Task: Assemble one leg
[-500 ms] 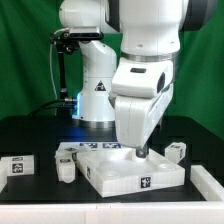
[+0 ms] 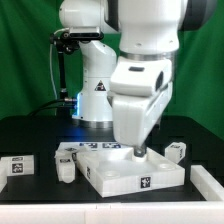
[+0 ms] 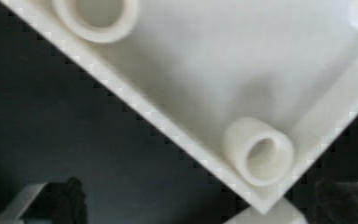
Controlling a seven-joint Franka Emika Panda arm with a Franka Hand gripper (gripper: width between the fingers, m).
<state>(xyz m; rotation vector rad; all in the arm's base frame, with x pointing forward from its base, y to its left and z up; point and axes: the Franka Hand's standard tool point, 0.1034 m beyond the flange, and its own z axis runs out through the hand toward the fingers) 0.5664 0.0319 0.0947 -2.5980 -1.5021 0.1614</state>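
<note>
A large flat white slab [image 2: 128, 168] with round corner sockets lies on the black table. My gripper [image 2: 140, 153] hangs low over its far right corner. In the wrist view the slab [image 3: 211, 80] fills most of the picture, with one socket [image 3: 265, 155] near its corner and another [image 3: 101, 18] further off. My gripper [image 3: 202, 215] is open and empty, its dark fingers [image 3: 51, 200] standing wide apart on either side of the slab's corner. One leg [image 2: 65, 168], a small white post with tags, lies on its side at the slab's left in the exterior view. Another leg [image 2: 177, 150] is at its right.
A white tagged part [image 2: 16, 166] lies at the exterior view's far left and another white part [image 2: 207, 180] at its far right. The marker board [image 2: 74, 147] lies behind the slab. The robot's base [image 2: 95, 95] stands at the back, before a green backdrop.
</note>
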